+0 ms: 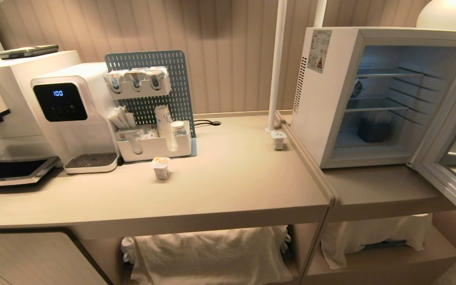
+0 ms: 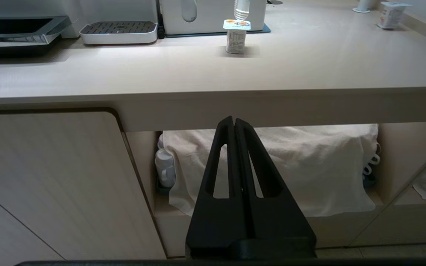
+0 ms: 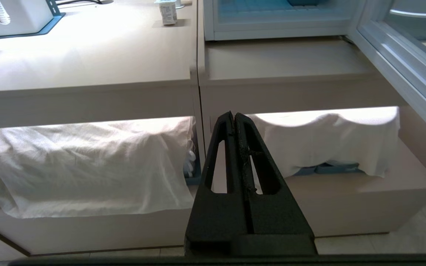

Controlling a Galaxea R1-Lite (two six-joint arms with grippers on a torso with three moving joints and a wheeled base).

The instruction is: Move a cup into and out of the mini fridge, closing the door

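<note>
Nearest the robot, both arms hang parked below the counter edge: the left gripper and the right gripper each have their fingers pressed together with nothing between them, pointing at the cloth-draped shelves under the counter. Farther in, the cup stands upright on the counter, well to the left of the mini fridge and just in front of the white organizer tray. A second similar tub stands beside the white pole, close to the fridge's left wall. Farthest right, the door is swung wide open, and a dark container sits on the fridge floor. Several things could go wrong from here. The squat cup looks light, so fingers closing off-centre would likely tip it or push it back into the tray. Carrying it toward the fridge, an arm could clip the second tub or the pole. Inside, the wire shelves leave little headroom, and the dark container crowds the floor. The open door juts toward the robot, so a sweeping arm might strike its edge.
</note>
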